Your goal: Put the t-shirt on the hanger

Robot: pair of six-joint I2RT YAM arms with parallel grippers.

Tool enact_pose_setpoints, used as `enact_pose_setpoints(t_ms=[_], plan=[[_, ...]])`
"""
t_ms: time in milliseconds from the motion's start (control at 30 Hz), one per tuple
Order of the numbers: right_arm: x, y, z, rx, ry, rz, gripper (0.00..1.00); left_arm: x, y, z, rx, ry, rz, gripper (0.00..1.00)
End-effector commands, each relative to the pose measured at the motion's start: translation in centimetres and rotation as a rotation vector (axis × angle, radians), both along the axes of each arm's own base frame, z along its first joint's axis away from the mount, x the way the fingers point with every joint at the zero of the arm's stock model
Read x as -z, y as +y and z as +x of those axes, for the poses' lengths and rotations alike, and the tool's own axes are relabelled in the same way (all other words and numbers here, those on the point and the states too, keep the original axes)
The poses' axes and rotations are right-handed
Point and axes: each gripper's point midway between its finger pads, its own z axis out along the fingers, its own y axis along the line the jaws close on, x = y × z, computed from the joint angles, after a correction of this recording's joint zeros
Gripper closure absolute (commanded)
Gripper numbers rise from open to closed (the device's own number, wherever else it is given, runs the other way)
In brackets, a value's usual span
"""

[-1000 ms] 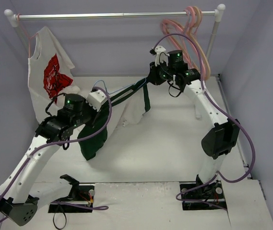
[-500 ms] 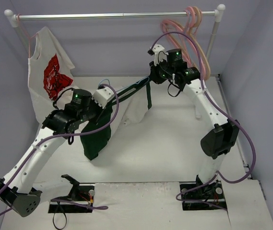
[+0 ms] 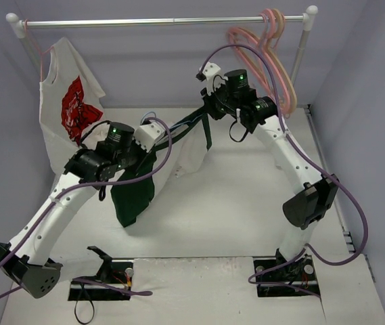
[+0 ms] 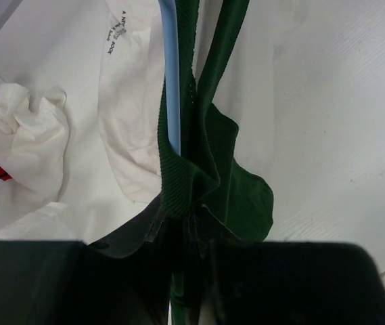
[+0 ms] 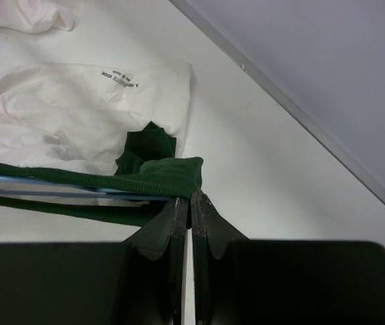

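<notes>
The dark green t-shirt [image 3: 134, 193] hangs in the air between my two grippers, its ribbed collar [image 4: 176, 169] stretched taut from one to the other. My left gripper [image 4: 193, 227] is shut on the collar's near end, over the white table. My right gripper [image 5: 191, 198] is shut on the collar's far end [image 5: 168, 177], jaws pressed together. The thin light-blue hanger [image 4: 172, 88] runs inside the collar opening, along the ribbed edge, and shows as a blue bar [image 5: 43, 181] in the right wrist view. In the top view the left gripper [image 3: 157, 130] and the right gripper [image 3: 206, 108] are close together mid-table.
A white shirt with red print [image 3: 68, 101] hangs at the left of the metal rail [image 3: 165, 22]. Pink hangers [image 3: 268, 40] hang at its right end. White cloth [image 3: 187, 154] lies on the table under the t-shirt. Grey walls enclose the back and sides.
My left gripper has barely moved, my right gripper has moved up a little. Both keep their hold on the collar.
</notes>
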Motion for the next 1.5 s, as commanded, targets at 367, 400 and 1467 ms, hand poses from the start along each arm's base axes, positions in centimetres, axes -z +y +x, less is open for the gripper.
enact_pose_setpoints(t_ms=[367,400,1467], plan=[[-8.5,5.4,-5.7,-0.160,-0.074,0.223,1.00,-8.6,-2.0,4.1,-0.060,-0.259,-0.136,1.00],[-8.5,5.7,-5.9,-0.167,-0.067,0.228,1.00,-9.3,-2.5,4.1,-0.042,-0.270,-0.161,1.00],[-6.0,6.8,-7.2,-0.212,-0.067,0.249,0.90,-8.3,-6.8,1.9,0.142,-0.418,-0.542,1.00]])
